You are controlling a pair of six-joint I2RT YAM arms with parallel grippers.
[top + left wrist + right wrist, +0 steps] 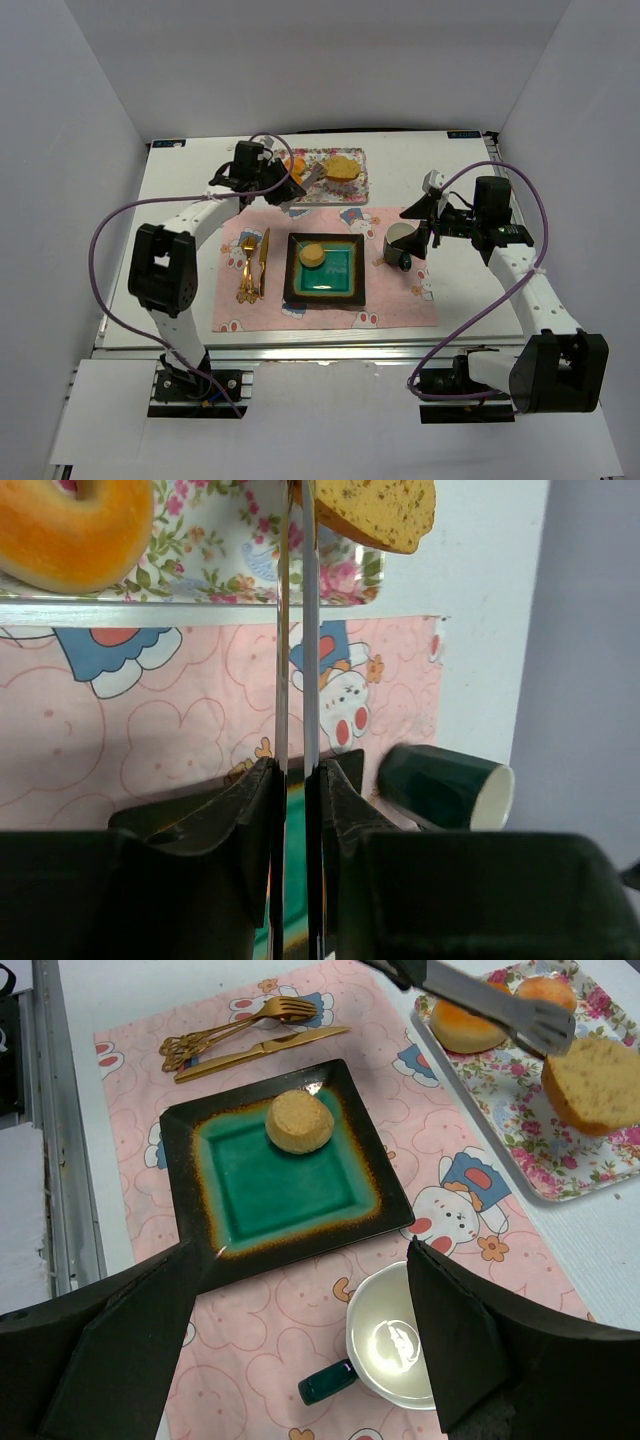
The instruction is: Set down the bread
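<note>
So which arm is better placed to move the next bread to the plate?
Left. The left gripper holds the tongs, their tips at the slice on the tray. The right gripper hangs open and empty by the cup, away from the tray.

A pink rabbit-print placemat (400,300) is laid on the white tabletop (180,190). A square green plate (292,270) with a dark rim is set at its centre. A gold fork (245,268) and knife (263,258) lie left of it, and a white-lined green mug (400,240) stands to its right. A floral tray (352,193) is noted beyond the far edge, with metal tongs (500,1005) above it.
</note>
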